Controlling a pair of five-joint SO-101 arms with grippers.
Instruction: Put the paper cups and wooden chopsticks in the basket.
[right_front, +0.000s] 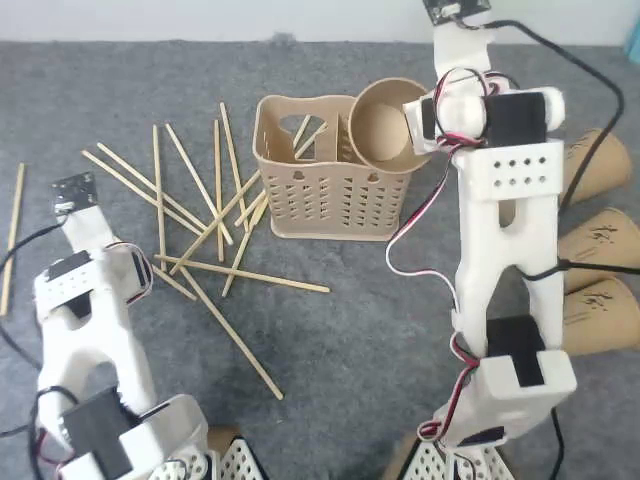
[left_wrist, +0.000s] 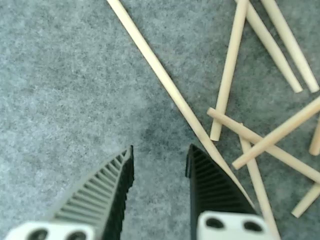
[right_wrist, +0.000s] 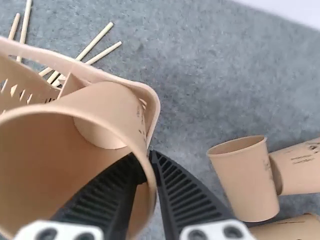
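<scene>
Closest to us, the left gripper (left_wrist: 160, 148) is hanging low over the grey worktop (left_wrist: 60, 75) with its fingers apart and nothing between them. One tip is sitting right beside a long wooden chopstick (left_wrist: 165, 85), and we are judging that it is lined up there to straddle that stick. Just beyond, the scattered chopsticks (right_front: 200, 230) are lying crossed over one another, which is making a clean single pick awkward. Farther on, the right gripper (right_wrist: 145, 156) is clamped on the wall of a paper cup (right_wrist: 75, 150), one finger inside the rim and one outside, a hold that is leaving the cup's base free to go down first. It is holding the cup tilted over one end of the basket (right_front: 330, 190), where a few sticks are already standing in another compartment; we cannot tell whether the cup is touching the rim. Off past that end, well apart from the basket, four spare cups (right_front: 600, 235) are lying on their sides.
</scene>
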